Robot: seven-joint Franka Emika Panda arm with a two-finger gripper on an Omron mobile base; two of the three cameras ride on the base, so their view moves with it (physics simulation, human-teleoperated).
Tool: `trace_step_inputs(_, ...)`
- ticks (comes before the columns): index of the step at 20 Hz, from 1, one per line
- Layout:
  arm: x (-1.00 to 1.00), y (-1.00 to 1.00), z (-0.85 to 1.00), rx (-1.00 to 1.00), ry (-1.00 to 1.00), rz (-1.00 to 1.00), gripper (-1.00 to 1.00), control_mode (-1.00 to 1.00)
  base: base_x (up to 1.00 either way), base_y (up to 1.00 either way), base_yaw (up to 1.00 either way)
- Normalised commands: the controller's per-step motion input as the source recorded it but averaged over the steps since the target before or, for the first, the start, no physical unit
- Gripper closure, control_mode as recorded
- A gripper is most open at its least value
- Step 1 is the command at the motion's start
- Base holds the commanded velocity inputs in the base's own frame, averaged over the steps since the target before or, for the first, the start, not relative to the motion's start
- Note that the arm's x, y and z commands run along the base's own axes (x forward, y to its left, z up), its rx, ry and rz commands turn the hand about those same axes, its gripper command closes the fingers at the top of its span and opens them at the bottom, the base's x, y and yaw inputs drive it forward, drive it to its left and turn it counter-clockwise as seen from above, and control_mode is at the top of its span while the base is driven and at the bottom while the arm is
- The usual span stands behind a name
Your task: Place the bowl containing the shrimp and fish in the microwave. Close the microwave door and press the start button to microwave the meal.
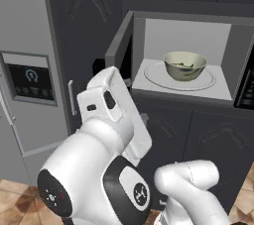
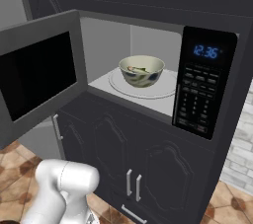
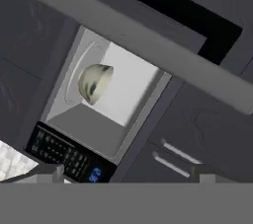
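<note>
**Bowl on the turntable, microwave door open, pincer wide and empty**

Left base view: the microwave point(image 1: 188, 55) occupies the upper right of the frame, built into a wall of dark grey cabinets point(image 1: 198, 140). Its light grey cavity holds a round white turntable point(image 1: 154, 76), and the bowl point(image 1: 185, 65) stands upright at the turntable's centre. The microwave door point(image 1: 120, 45) is swung out to the left of the cavity, seen nearly edge-on. At the left of the frame stands a grey refrigerator point(image 1: 30, 45) with a dark dispenser panel point(image 1: 32, 81). Brown floor tiles point(image 1: 15, 199) appear at the lower left.

Right base view: the bowl point(image 2: 142, 70) sits in the middle of the frame, with the fish point(image 2: 140, 70) lying inside it as a dark sliver; the shrimp cannot be made out clearly. The door point(image 2: 39, 75) fills the left of the frame, its black window facing the camera. The dark control strip point(image 2: 202, 82) stands to the right of the cavity, a blue clock lit at its top. Double cabinet doors with pale bar handles point(image 2: 132, 182) lie below, and a pale tiled wall point(image 2: 242, 154) at the lower right edge.

Hand view (rolled): the bowl point(image 3: 95, 83) appears in the left centre, well apart from the pincer point(image 3: 129, 172), whose two tips rise at the bottom edge, spread fully and holding nothing.
</note>
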Motion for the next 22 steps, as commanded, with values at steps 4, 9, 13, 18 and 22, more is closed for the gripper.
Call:
trace_step_inputs(4, 0.03, 0.83, -0.20, -0.27, 0.02, 0.00, -1.00, -1.00, 0.00, 0.00, 0.00)
trace_step_inputs(9, 0.23, 0.73, -0.21, -0.21, 0.06, 0.00, -1.00, -1.00, 0.00, 0.00, 0.00)
trace_step_inputs(13, 0.49, 0.58, -0.17, -0.08, 0.12, 0.00, -1.00, -1.00, 0.00, 0.00, 0.00)
trace_step_inputs(18, 0.55, 0.34, -0.17, -0.01, 0.13, 0.00, -1.00, -1.00, 0.00, 0.00, 0.00)
trace_step_inputs(22, 0.63, 0.28, -0.21, 0.00, 0.15, 0.00, -1.00, -1.00, 0.00, 0.00, 0.00)
